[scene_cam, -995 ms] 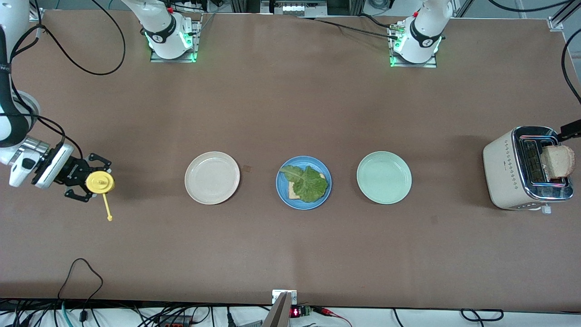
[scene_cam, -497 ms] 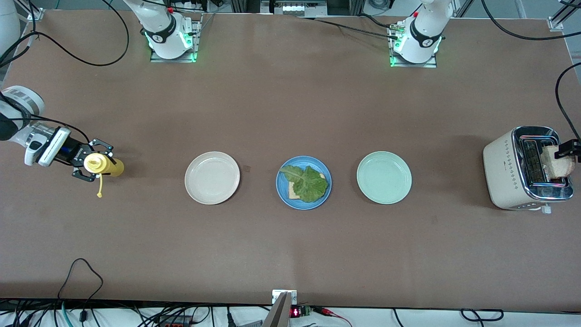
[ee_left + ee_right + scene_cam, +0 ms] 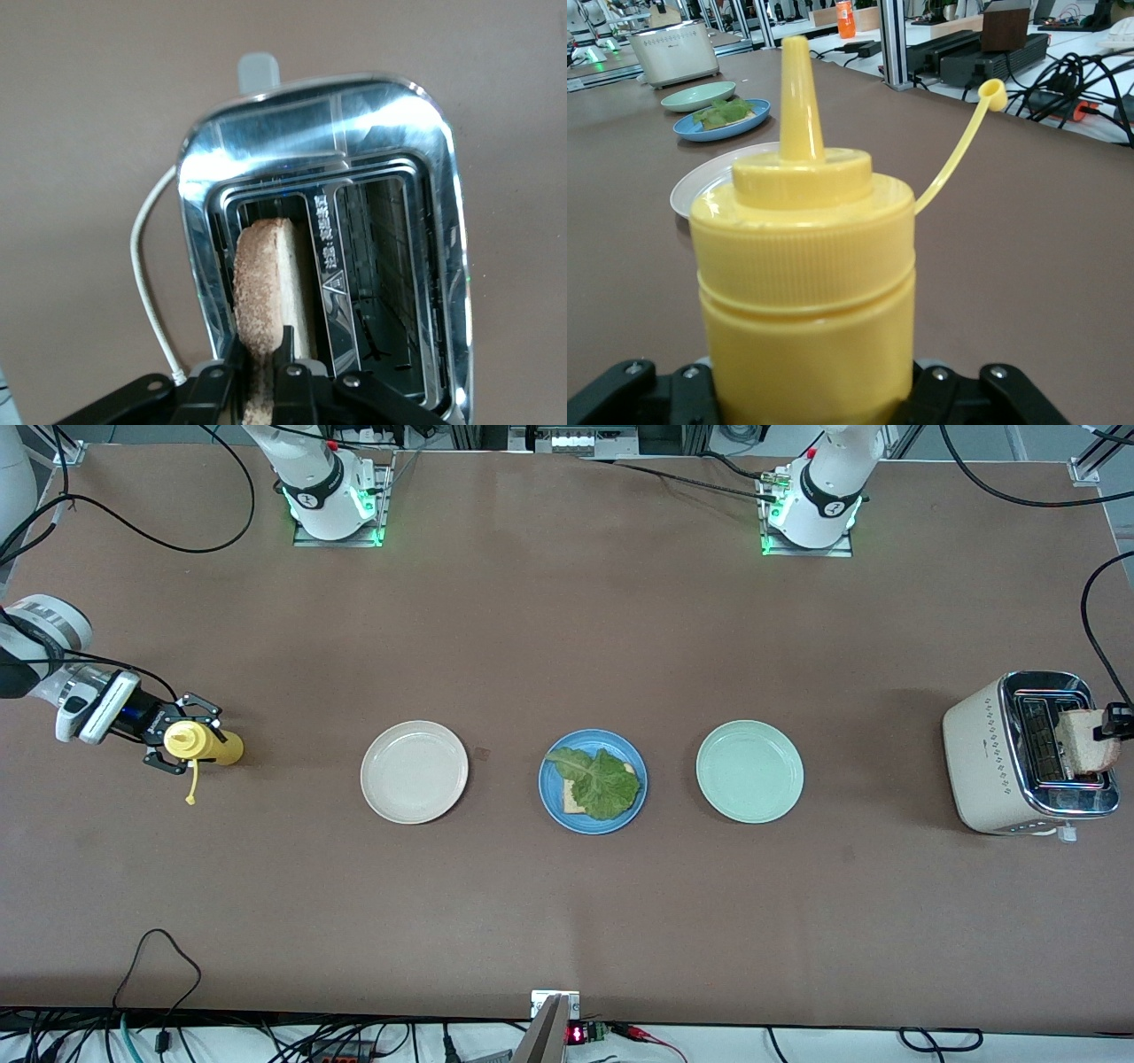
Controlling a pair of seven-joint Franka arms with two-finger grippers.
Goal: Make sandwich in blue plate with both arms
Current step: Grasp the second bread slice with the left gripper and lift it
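Note:
The blue plate (image 3: 550, 798) sits mid-table between two other plates and holds one toast slice (image 3: 571, 805) under a crinkled green lettuce leaf (image 3: 602, 781). My left gripper (image 3: 1113, 724) is over the toaster (image 3: 983, 753) at the left arm's end of the table. It is shut on a second toast slice (image 3: 1081, 742) that stands in a slot. The left wrist view shows that slice (image 3: 266, 283) pinched by the gripper (image 3: 263, 372). My right gripper (image 3: 183, 739) is shut on a yellow squeeze bottle (image 3: 217, 749) at the right arm's end; the bottle's (image 3: 802, 266) cap hangs open.
A cream-white plate (image 3: 414, 771) lies beside the blue plate toward the right arm's end. A pale green plate (image 3: 749, 771) lies beside it toward the left arm's end. The toaster's white cord (image 3: 146, 292) trails on the table. Cables run along the table's edges.
The right gripper has carried the yellow bottle away from the front camera and stood it more upright. The left gripper has come down onto the toast slice in the toaster.

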